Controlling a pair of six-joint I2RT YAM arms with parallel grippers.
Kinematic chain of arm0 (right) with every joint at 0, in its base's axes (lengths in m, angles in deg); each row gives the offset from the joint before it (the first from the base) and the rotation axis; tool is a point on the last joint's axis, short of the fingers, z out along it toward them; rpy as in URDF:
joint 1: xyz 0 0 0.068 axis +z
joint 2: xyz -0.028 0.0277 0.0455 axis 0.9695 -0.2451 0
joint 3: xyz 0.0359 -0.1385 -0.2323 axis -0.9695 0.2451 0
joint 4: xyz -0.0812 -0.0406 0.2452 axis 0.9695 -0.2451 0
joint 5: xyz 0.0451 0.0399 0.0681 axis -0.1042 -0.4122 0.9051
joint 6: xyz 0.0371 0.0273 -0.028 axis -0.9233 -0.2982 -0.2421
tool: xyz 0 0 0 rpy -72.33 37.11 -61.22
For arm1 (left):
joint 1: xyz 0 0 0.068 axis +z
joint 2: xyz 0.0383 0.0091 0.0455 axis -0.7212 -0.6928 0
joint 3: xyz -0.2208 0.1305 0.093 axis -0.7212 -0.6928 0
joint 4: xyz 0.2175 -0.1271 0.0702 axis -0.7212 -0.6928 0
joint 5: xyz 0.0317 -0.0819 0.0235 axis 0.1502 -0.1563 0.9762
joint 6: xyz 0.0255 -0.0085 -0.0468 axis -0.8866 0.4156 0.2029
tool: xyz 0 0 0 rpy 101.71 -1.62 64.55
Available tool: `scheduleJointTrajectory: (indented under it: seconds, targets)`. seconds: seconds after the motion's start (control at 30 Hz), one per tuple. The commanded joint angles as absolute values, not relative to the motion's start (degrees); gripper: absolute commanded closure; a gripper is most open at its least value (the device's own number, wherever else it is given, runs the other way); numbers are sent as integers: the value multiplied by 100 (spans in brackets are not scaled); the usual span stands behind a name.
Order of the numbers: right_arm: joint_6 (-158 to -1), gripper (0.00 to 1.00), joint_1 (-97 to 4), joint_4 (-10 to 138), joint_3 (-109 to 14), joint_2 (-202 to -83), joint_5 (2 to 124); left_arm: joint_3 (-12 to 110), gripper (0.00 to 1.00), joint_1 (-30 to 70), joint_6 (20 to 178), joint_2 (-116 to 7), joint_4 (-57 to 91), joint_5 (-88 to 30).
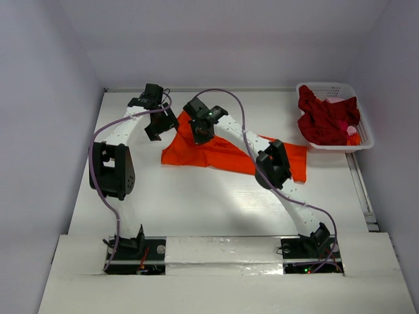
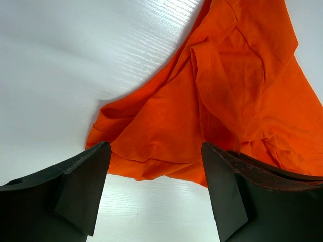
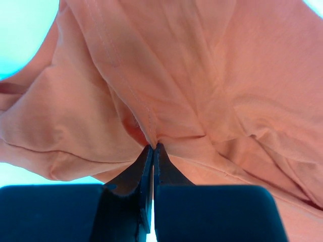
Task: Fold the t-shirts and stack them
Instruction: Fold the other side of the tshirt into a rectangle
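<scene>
The bright orange t-shirt lies crumpled across the middle of the table. It also shows in the left wrist view and fills the right wrist view. My right gripper is shut on a pinched fold of the orange t-shirt near its upper left part; the jaws meet at the cloth. My left gripper is open and empty, just left of the shirt's upper left edge, its fingers straddling bare table below the hem. The dark crimson t-shirt lies bunched in the basket.
A white lattice basket stands at the back right and holds the crimson shirt. The white table has a rail along its right edge. White walls close in the back and both sides.
</scene>
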State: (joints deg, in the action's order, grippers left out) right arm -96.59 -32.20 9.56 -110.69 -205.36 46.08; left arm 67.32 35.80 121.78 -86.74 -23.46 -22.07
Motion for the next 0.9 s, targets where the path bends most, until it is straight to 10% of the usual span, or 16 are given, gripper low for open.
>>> scheduleJointTrajectory:
  seconds: [0.0,0.87]
  targets:
    - [-9587,100,-3406,1019,-11407,-20540,4544,6645,30,3613,12112,-8282,-2376,-2225]
    - [-9403,100,-4004,1018,-11873,-20945,4790,6232,30,3613,12112,-8053,-2262,-2277]
